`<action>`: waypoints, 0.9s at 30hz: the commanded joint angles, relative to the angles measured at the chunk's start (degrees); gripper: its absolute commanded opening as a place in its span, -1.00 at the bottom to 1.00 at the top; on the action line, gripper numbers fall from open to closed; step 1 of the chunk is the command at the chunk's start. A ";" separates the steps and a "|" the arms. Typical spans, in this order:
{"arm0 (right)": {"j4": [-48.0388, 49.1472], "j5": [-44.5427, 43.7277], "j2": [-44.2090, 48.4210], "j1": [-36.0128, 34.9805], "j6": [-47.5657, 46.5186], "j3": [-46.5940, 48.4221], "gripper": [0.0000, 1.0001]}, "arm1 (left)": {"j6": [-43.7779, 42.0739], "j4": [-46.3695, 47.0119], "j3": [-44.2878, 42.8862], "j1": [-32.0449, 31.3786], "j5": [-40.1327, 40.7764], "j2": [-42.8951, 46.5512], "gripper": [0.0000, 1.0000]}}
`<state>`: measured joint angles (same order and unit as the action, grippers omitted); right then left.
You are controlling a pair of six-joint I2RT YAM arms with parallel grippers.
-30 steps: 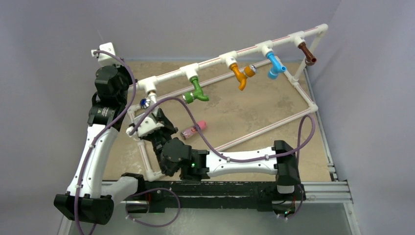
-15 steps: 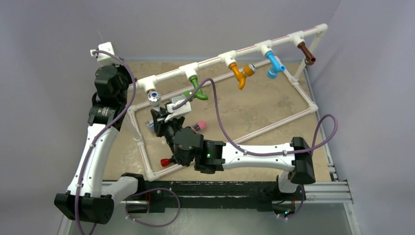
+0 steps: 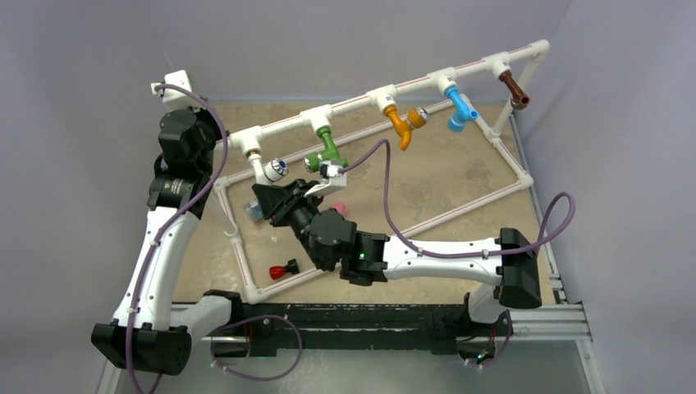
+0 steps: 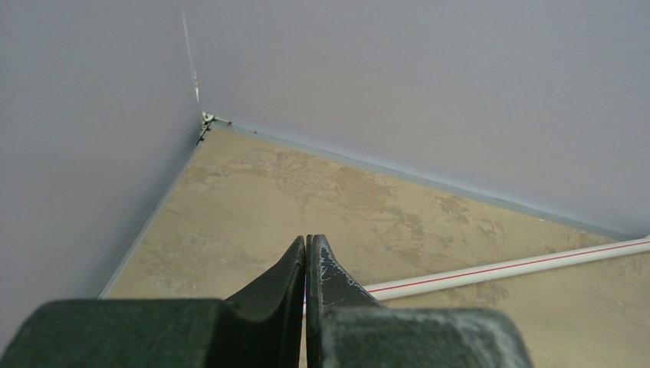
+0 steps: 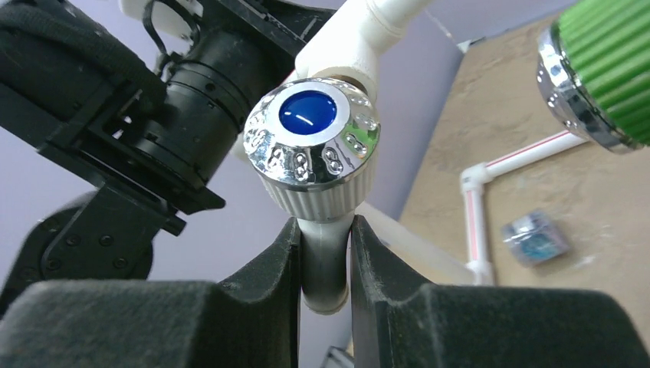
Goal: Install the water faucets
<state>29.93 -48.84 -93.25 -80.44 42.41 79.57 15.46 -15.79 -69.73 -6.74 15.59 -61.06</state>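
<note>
A white faucet (image 3: pixel 271 170) with a chrome, blue-centred knob (image 5: pixel 313 134) hangs from the leftmost T-fitting of the white pipe frame (image 3: pixel 361 101). My right gripper (image 3: pixel 275 194) is shut on its spout (image 5: pixel 326 261), just below the knob. Green (image 3: pixel 328 154), orange (image 3: pixel 400 125), blue (image 3: pixel 461 111) and brown (image 3: pixel 515 89) faucets hang from the other fittings along the top pipe. My left gripper (image 4: pixel 306 244) is shut and empty, raised over the far left corner of the table.
A red-knobbed piece (image 3: pixel 283 269) lies by the frame's near rail. A pink-capped cylinder (image 3: pixel 337 208) lies half hidden behind my right arm. A small clear-blue packet (image 5: pixel 534 238) lies on the table. Walls close in at the left and back.
My right wrist has turned with the white faucet in its jaws. The faucet's knob has turned from the left to the right of its fitting. The left arm is still.
</note>
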 commanded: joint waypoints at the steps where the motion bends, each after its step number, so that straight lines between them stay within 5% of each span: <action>1: 10.96 6.83 -1.32 6.65 14.46 -0.93 -1.00 | 1.93 -16.66 2.94 -2.84 -12.08 1.80 -1.00; 10: 12.11 6.87 -1.05 6.70 16.51 -1.08 -0.99 | 1.85 -16.90 2.94 -2.84 -12.14 1.98 -1.00; 20: 11.37 6.27 1.43 6.70 16.79 -3.60 0.07 | 1.85 -16.99 2.76 -2.84 -12.09 1.97 -1.00; 27: 10.95 6.49 3.57 6.71 16.74 -6.02 0.24 | 1.85 -16.98 2.87 -2.84 -11.78 1.91 -1.00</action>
<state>37.28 -42.28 -92.31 -75.33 57.91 74.35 17.98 -18.09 -69.63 -7.35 11.57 -59.22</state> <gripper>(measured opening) 0.611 0.002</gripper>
